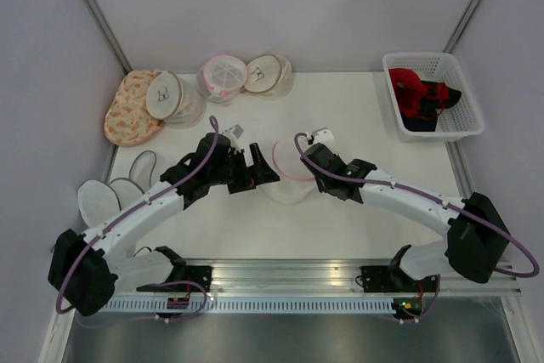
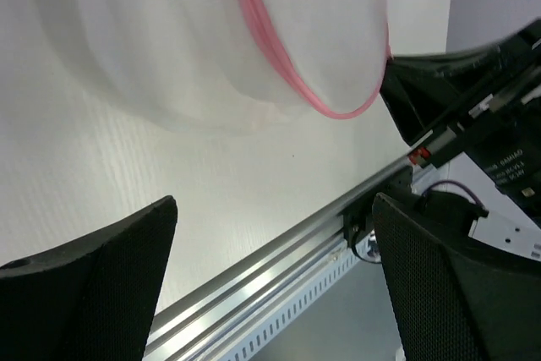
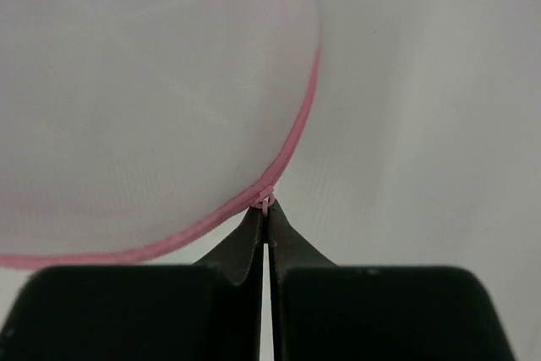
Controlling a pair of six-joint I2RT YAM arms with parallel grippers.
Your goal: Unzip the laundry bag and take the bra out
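Pinching the zipper pull (image 3: 265, 203) with the right gripper (image 3: 265, 219) clamped, at 2 o'clock on the laundry bag (image 1: 287, 180) mid-table. Holding the left gripper (image 2: 275, 209) spread, empty, at 9 o'clock. Judging the unzipping barely begun, with bra removal pending and no bra showing.

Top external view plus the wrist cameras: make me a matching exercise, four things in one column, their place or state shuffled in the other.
Column one:
1. laundry bag
2. white basket
3. left gripper
4. right gripper

Column two:
A. shut on the zipper pull
B. open, beside the bag
C. far right, holding red and black clothes
D. between the two grippers, pink trim

Pairs: 1-D, 2-C, 3-B, 4-A.
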